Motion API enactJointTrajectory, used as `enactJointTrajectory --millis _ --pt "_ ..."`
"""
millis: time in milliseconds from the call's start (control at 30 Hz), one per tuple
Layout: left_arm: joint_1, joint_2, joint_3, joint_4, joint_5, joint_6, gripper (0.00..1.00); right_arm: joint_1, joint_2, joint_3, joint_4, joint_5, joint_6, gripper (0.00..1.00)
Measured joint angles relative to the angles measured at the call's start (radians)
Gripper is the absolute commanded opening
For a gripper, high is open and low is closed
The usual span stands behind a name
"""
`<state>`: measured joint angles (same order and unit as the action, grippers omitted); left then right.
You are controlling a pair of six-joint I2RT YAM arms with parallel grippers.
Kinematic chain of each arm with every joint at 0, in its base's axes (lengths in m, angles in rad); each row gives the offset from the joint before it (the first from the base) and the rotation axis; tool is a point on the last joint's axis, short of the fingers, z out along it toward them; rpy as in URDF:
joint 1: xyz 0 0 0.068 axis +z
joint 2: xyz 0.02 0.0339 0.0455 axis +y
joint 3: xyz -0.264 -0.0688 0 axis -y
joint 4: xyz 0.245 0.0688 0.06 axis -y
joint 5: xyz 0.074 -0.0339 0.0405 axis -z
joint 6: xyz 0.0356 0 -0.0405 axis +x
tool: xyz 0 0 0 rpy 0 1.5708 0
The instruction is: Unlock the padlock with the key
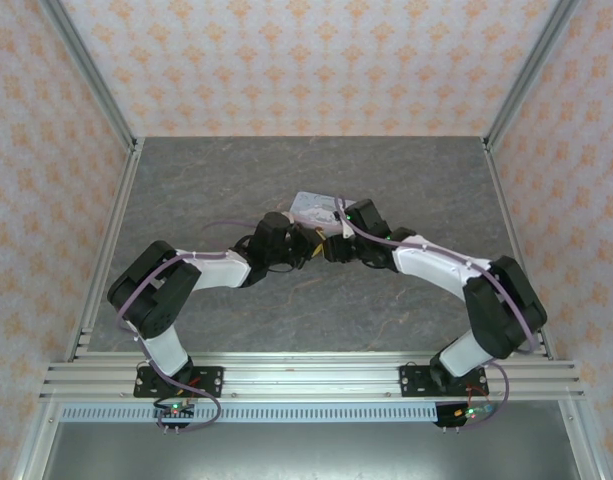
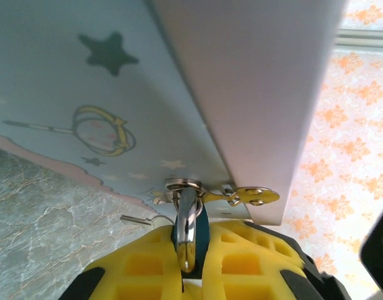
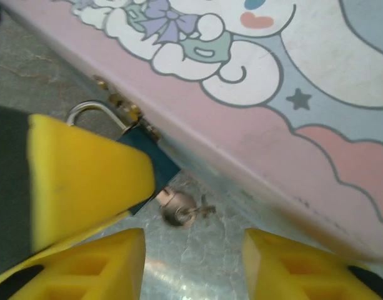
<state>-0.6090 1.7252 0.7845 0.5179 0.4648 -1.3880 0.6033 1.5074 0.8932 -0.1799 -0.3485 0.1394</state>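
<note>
Hasp: padlock [image 3: 152,149] hangs here on the tin box [image 3: 272,94], low over the surface [image 3: 47,75]; long axis slants from shackle down to keyhole end
Left arm: left fingers [image 2: 241,256] clamped on its teal body
Right arm: right fingers [image 3: 303,269] wide apart, empty
Keyhole end: apparent key [image 3: 179,209] sits here, just ahead of the right fingers' gap; right arm nearer

The tin box [image 3: 291,94] is pale blue with a pink band along its edge. It is printed with a white cartoon figure, a lilac bow, dark teal stars and a yellow-ringed wand. The padlock [image 3: 150,153] has a teal-blue body and a silvery shackle [image 2: 186,231]. The left fingers [image 2: 241,250] and right fingers [image 3: 291,262] are bright yellow. The desk [image 1: 236,180] is grey with marble veining. The walls [image 1: 286,60] are cream with a repeating orange floral motif.
</note>
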Motion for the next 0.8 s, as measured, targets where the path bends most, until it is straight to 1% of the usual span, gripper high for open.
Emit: enactJointTrajectory --millis 133,200,433,600,767,800 --pt "-0.004 0.0 0.0 -0.05 -0.001 0.037 0.0 0.001 -0.116 -0.085 0.055 -0.019 0.068 0.58" --pt "-0.005 0.0 -0.003 -0.063 -0.001 0.055 0.0 0.001 -0.15 -0.121 0.094 -0.028 0.116 0.58" --pt "-0.006 0.0 -0.013 -0.095 -0.001 0.095 0.0 0.001 -0.15 -0.226 0.246 -0.077 0.319 0.59" --pt "-0.014 0.0 -0.015 -0.104 -0.001 0.107 0.13 0.001 -0.105 -0.261 0.338 -0.078 0.412 0.59" --pt "-0.017 0.0 -0.029 -0.104 -0.014 0.111 0.21 0.003 -0.058 -0.261 0.393 -0.074 0.466 0.59" --pt "-0.017 0.0 -0.035 -0.103 -0.02 0.111 0.25 0.003 -0.048 -0.261 0.399 -0.074 0.474 0.59"
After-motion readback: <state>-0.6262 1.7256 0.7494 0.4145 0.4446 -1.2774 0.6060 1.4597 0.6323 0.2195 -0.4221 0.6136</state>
